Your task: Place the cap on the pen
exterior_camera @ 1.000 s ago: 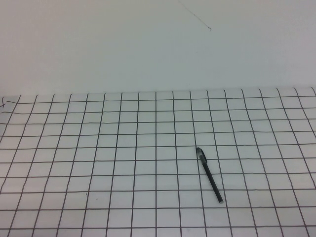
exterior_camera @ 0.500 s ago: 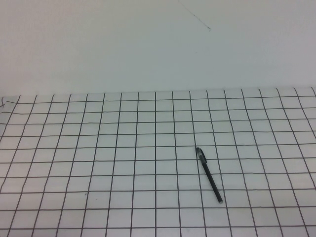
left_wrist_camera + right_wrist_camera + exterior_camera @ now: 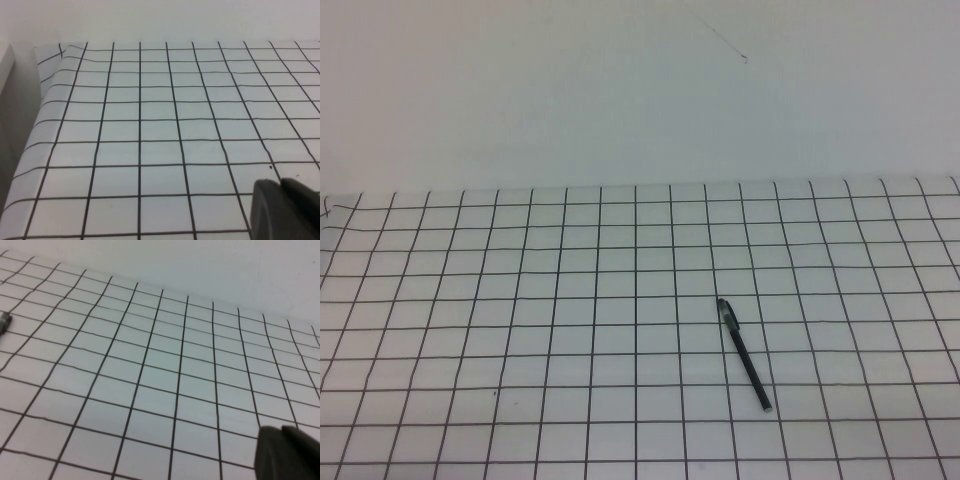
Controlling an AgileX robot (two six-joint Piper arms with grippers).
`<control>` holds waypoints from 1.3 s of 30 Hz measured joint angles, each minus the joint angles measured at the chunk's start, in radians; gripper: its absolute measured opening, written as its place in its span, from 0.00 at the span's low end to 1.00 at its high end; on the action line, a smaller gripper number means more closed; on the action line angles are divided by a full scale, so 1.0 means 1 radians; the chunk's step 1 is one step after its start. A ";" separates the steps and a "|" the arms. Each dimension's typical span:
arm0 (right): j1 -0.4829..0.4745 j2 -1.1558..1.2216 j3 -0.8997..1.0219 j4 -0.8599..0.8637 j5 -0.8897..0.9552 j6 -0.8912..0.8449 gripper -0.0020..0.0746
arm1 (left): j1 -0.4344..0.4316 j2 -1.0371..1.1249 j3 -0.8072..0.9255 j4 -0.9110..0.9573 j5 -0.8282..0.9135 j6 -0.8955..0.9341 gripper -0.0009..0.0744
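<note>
The pen (image 3: pixel 747 362) is a slim black stick lying on the grid mat right of centre, slanting from far-left to near-right. A short grey cap (image 3: pixel 726 311) with a dark end sits at the pen's far end, in line with it and touching it. The grey end also shows at the edge of the right wrist view (image 3: pixel 3 322). Neither arm shows in the high view. My left gripper (image 3: pixel 280 183) is shut and empty above bare mat. My right gripper (image 3: pixel 281 430) is shut and empty above bare mat, well away from the pen.
A white mat with a black grid (image 3: pixel 570 330) covers the table up to a plain white back wall (image 3: pixel 620 100). The mat's left edge curls up beside a white side panel (image 3: pixel 10 100).
</note>
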 joint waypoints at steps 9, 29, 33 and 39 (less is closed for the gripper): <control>0.000 0.000 0.000 0.033 -0.011 0.000 0.02 | 0.000 0.002 0.000 0.000 0.000 0.000 0.01; -0.176 -0.004 0.000 0.094 -0.002 0.000 0.02 | 0.000 0.002 0.000 0.000 0.000 0.000 0.01; -0.176 -0.004 0.000 0.094 -0.002 0.000 0.02 | 0.000 0.002 0.000 0.000 0.000 0.000 0.01; -0.176 -0.004 0.000 0.094 -0.002 0.000 0.02 | 0.000 0.002 0.000 0.000 0.000 0.000 0.01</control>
